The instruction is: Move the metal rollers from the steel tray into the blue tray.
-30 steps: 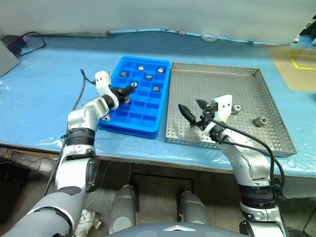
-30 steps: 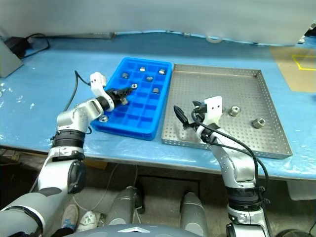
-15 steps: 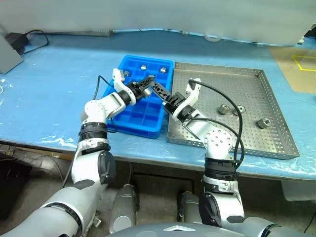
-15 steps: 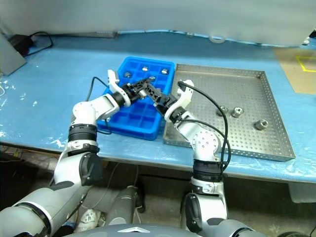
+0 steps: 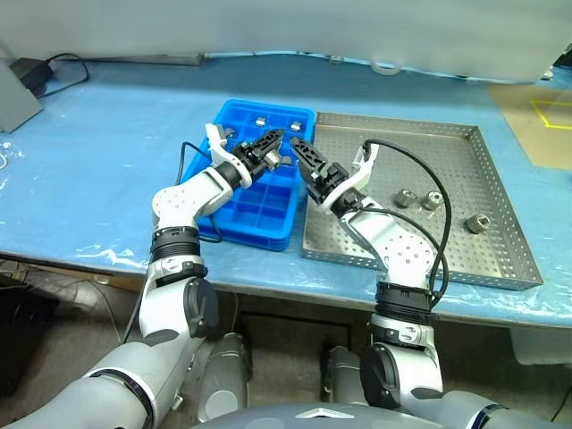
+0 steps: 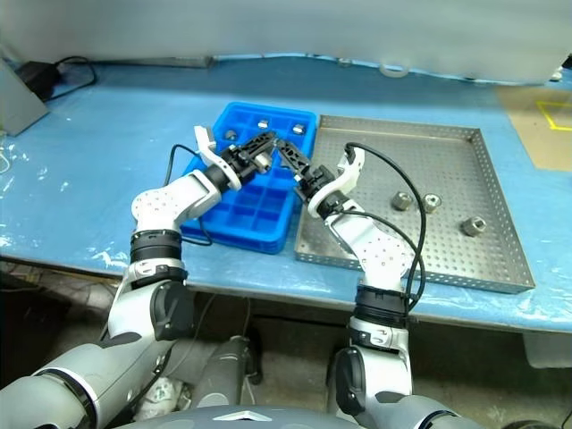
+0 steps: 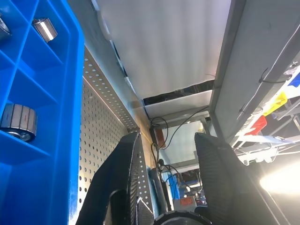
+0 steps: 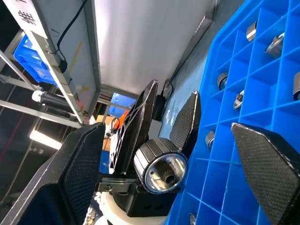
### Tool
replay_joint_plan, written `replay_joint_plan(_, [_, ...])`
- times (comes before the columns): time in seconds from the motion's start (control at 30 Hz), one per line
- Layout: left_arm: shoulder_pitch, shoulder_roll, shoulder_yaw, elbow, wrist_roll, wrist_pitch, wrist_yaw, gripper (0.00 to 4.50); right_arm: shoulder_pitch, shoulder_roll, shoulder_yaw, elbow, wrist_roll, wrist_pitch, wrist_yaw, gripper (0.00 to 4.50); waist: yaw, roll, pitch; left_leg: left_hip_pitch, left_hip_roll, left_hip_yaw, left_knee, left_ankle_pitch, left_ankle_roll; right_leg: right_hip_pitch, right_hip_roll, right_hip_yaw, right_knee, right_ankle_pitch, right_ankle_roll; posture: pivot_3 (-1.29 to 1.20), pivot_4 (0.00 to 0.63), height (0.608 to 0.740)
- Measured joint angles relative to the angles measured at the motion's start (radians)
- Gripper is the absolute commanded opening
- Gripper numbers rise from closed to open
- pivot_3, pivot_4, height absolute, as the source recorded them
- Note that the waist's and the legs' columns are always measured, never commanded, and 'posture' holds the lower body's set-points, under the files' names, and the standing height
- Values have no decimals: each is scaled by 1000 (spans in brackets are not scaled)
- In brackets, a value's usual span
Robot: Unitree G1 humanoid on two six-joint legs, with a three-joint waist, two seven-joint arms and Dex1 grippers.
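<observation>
Right wrist view: left claw [image 8: 161,136] grips a roller [image 8: 161,168] (right claw [image 5: 304,154] wide).

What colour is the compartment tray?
Bright blue; the blue tray shows best in the left eye view.

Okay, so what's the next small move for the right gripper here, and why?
Probably close the right gripper on the metal roller that the left gripper holds above the blue tray. In the right wrist view its fingers stand wide open either side of that roller, which looks like a handover.
</observation>
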Motion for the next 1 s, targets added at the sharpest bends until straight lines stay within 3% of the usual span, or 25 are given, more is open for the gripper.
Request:
replay_joint_plan(0.37, [-12, -28, -5, 24, -9, -25, 9, 2006, -9, -1, 50, 25, 41, 4, -36, 4500, 0, 0, 0, 0, 0, 0, 0, 1, -1, 0, 0, 0, 0, 1, 2, -121, 150, 740])
replay_joint_plan(0.47, [-19, -34, -12, 32, -11, -28, 8, 2034, -9, -1, 68, 33, 41, 8, -41, 3903, -1, 0, 0, 0, 0, 0, 0, 1, -2, 0, 0, 0, 0, 1, 2, -120, 150, 740])
replay_joint_plan(0.7, [-19, -30, -13, 40, -20, -31, 9, 2034, -13, -1, 74, 40, 51, -6, -32, 1717, 0, -1, 0, 0, 0, 0, 0, 1, -2, 0, 0, -1, 0, 3, 5, -106, 150, 740])
replay_joint_plan(1.0, [-22, -27, 32, 35, -67, -87, 60, 2034, -14, -1, 76, 30, 125, -43, 67, 1719, 0, -1, -1, 0, 0, -1, 0, 2, -2, 0, 0, -1, 0, 3, 5, -24, 150, 740])
